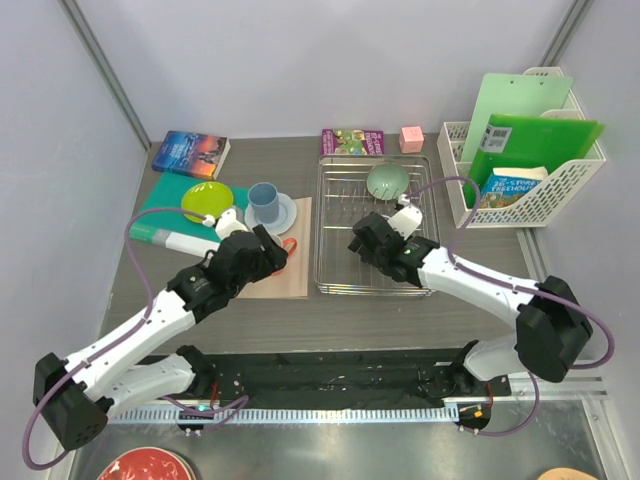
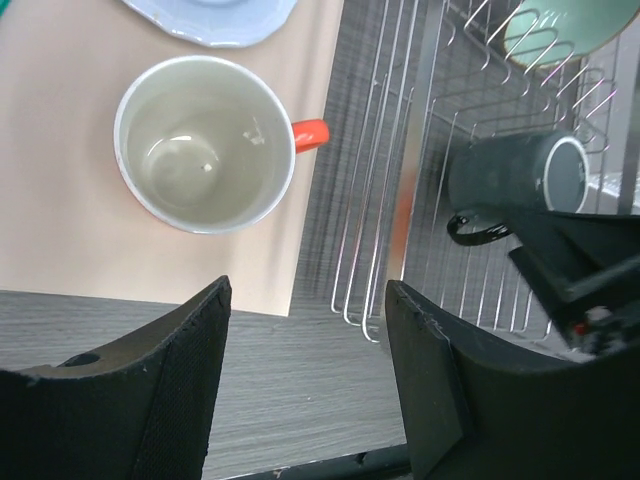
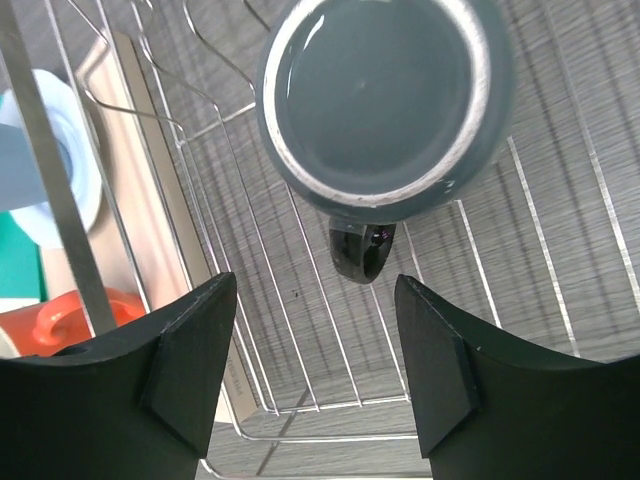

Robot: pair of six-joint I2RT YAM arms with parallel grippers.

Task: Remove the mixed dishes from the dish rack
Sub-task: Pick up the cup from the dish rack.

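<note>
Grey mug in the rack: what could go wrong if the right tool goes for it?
The right tool hangs open over the grey mug; its glossy round wall might slip between the fingers. Thin rack wires run close around it and could snag a finger. The left tool is open just by the orange mug, so a swing might tip it.

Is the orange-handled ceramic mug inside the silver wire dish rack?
No: the orange-handled ceramic mug stands upright on the tan mat, just outside the silver wire dish rack.
</note>
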